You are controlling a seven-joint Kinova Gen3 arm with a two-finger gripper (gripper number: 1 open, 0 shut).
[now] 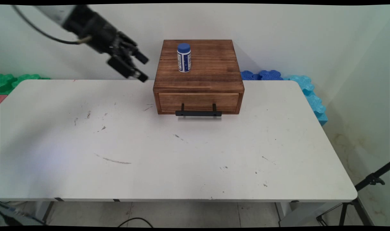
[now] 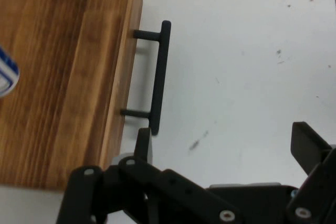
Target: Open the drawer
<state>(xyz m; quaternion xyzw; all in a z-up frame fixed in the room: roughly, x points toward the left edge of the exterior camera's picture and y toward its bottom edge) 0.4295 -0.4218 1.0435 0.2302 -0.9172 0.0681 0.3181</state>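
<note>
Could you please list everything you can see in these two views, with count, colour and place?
Wooden drawer box: one, brown, at the table's far edge near the middle, drawer shut.
Drawer handle: one, black bar on two posts, on the drawer's front.
Bottle: one, white with a blue cap and blue label, upright on top of the box, towards its left side.
Table: one, white with dark scuff marks, filling most of the main view.
Foam mats: several, green behind the table's left corner, blue and light blue behind its right.
Tripod: one, black, on the floor at lower right.
End effector: one, black, fingers open, raised left of the box and holding nothing.
</note>
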